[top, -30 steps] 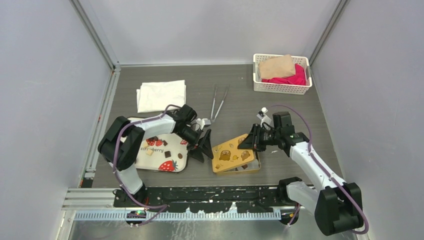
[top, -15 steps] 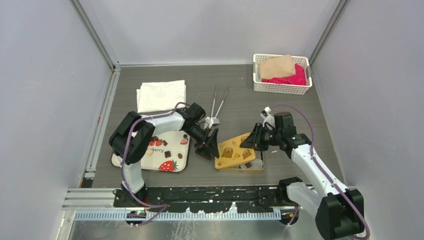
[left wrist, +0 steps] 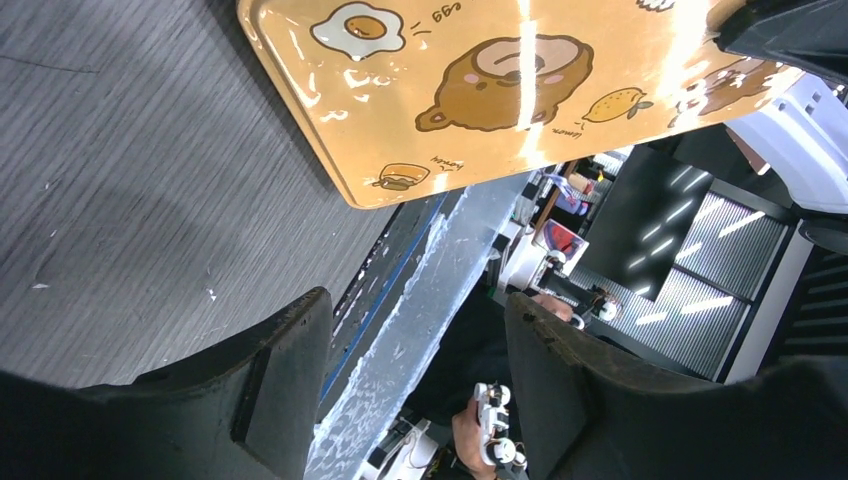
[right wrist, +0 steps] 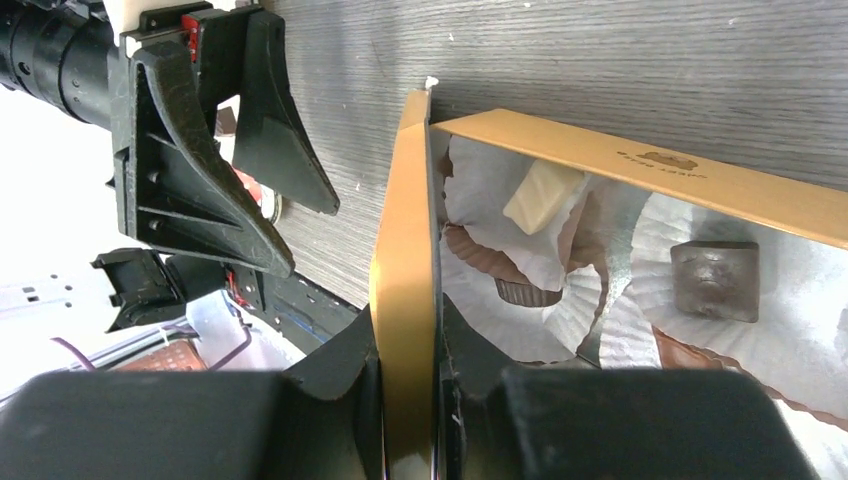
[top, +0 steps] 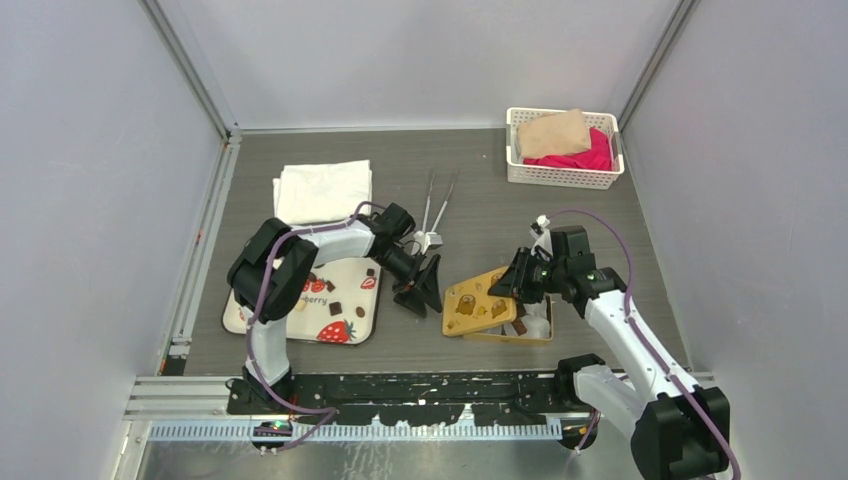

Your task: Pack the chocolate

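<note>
Partly packed: some chocolate [right wrist: 714,280] in box [right wrist: 640,165], more on tray [top: 355,300]; right gripper [right wrist: 405,345] pinches lid [left wrist: 600,100], left gripper [left wrist: 410,350] spread, empty

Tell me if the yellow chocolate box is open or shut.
Open: the right tool holds the lid off to one side; chocolates show inside.

"egg" and "Lemon" in small print on the golden lid [left wrist: 500,130]

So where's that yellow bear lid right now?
Top view: the lid is right of centre, pinched by the right end effector, tilted over the left side of the open box, beside the left end effector.
</note>
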Controlling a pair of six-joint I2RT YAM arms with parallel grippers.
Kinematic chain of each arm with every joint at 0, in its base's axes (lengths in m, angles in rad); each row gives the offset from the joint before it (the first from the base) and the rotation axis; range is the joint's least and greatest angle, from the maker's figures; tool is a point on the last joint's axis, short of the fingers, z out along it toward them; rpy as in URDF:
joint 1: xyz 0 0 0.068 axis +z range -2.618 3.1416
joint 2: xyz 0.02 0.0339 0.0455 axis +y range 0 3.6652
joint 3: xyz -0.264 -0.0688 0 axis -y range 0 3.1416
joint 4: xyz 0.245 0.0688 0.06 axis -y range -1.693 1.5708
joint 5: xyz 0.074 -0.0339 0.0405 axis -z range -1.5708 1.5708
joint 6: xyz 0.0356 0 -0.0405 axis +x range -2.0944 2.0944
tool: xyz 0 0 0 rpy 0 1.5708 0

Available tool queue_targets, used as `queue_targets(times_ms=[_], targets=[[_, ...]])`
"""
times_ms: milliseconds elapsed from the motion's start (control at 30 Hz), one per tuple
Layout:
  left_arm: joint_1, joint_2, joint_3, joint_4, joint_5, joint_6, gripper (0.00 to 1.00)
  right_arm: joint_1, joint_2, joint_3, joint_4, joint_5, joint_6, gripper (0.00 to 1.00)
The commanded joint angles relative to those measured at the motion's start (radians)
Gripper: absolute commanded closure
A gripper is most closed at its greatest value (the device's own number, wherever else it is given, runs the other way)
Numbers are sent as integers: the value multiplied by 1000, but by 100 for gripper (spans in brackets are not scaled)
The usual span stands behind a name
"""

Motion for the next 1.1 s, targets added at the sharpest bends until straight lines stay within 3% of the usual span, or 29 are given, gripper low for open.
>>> queue_targets(times_ms=[0, 100, 300, 467, 667, 733, 900, 1067], targets=[[0, -16, 21, -8, 8, 20, 35, -3, -50, 14, 76, -56, 41, 99], [0, -34, 28, -8, 0, 14, 35, -2, -89, 57, 81, -67, 60, 99], [-2, -42, 76, -42, -18, 14, 36, -4, -131, 291, -135, 104, -44, 99], [-56, -29, 178, -122, -141, 31, 40, -7, -139, 448, -216, 229, -62, 99], [-171, -5, 277, -171, -346, 9, 37, -8, -154, 579, -336, 813, 16, 99], [-202, 15, 326, -199, -437, 2, 36, -6, -155, 600, -360, 933, 19, 99], [-234, 57, 393, -244, -649, -33, 39, -6, -163, 609, -358, 983, 30, 99], [-249, 101, 417, -249, -749, -53, 45, -7, -185, 593, -347, 984, 54, 99]])
